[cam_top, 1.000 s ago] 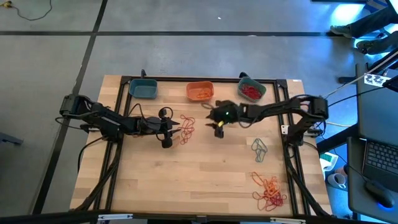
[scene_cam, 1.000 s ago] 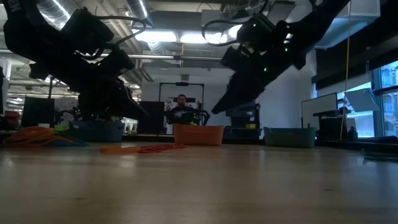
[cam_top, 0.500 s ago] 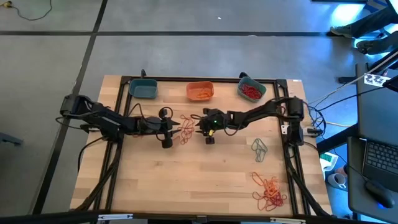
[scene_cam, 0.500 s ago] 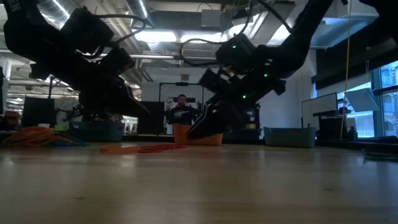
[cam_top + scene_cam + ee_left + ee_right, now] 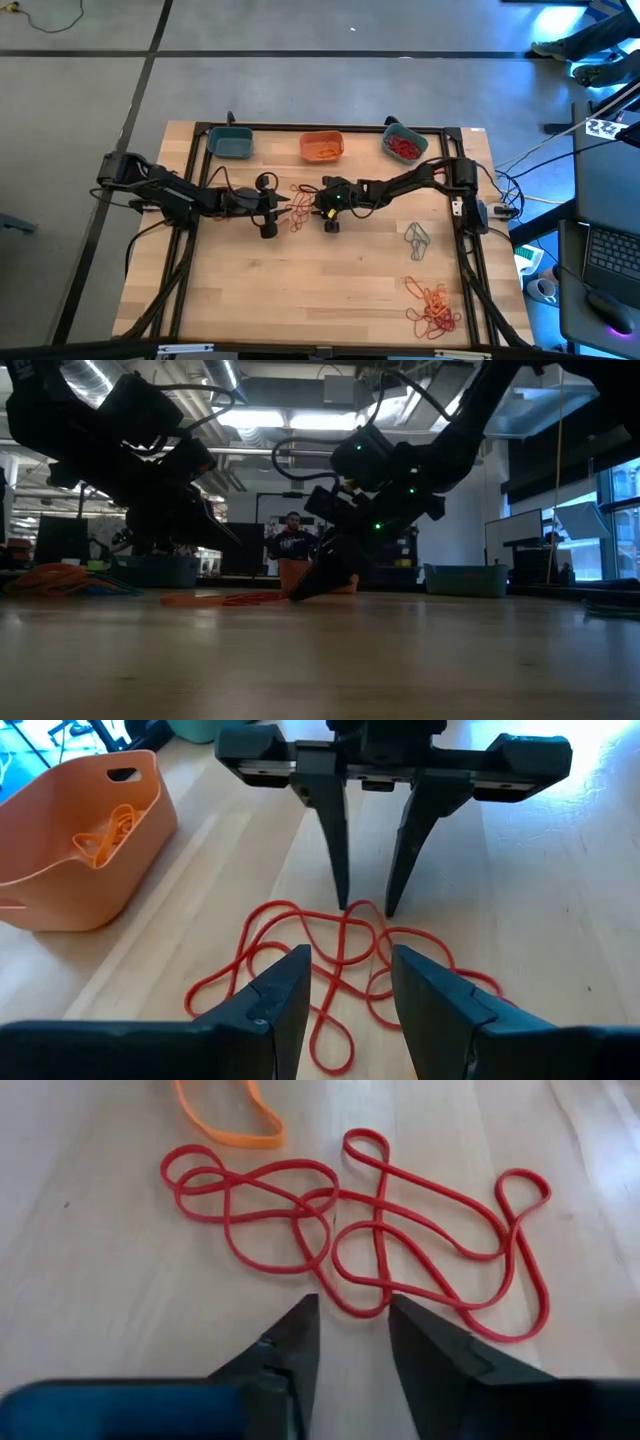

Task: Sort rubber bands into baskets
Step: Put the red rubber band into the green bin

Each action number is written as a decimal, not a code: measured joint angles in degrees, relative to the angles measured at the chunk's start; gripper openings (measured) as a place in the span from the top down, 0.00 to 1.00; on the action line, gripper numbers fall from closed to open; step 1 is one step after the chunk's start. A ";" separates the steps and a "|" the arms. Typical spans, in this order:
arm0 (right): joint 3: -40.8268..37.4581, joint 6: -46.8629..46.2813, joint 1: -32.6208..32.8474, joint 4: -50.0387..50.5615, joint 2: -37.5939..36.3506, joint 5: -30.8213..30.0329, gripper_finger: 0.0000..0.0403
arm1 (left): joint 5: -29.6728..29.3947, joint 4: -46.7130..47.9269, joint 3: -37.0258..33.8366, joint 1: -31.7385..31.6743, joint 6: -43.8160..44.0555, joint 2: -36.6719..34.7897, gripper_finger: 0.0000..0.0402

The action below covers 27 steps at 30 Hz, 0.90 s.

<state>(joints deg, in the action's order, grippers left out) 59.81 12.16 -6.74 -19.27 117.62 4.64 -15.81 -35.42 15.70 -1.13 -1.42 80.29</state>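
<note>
Near edge of the wood table (image 5: 300, 300): orange band heap (image 5: 434, 308) at the right front corner, grey-teal bands (image 5: 416, 240) just behind it, both well clear of the arms.

Mid-table: red bands (image 5: 360, 1230), thin tangled loops lying flat on the wood, with one orange band (image 5: 225, 1115) beside them. Both grippers face each other across this tangle. Right gripper (image 5: 318, 201) tips down at the tangle's edge, fingers (image 5: 338, 840) apart with strands between them, nothing clamped. Left gripper (image 5: 288, 204) low on the other side, fingers (image 5: 290, 990) apart, holding nothing.

Back edge: three smooth rounded plastic tubs in a row. Teal tub (image 5: 231, 142) on the left, orange tub (image 5: 321, 147) in the middle holding orange bands, another teal tub (image 5: 404, 143) on the right holding red ones.

Beyond the table, a person (image 5: 291, 538) stands in the room.
</note>
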 joint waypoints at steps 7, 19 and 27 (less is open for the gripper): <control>-0.02 0.06 -0.02 -0.17 0.02 -0.12 0.96 | 0.00 -0.02 0.00 0.00 0.01 0.00 0.66; -0.01 1.79 0.04 1.32 -0.35 -3.49 0.99 | -0.01 0.00 0.00 0.00 -0.42 0.00 0.66; -3.50 1.72 1.02 9.02 -6.27 -5.12 1.00 | -0.02 0.03 0.00 0.00 -0.49 0.00 0.66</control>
<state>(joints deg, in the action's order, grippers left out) 56.32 13.89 -5.72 -10.25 111.35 -0.47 -15.84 -35.40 15.70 -1.13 -1.91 80.29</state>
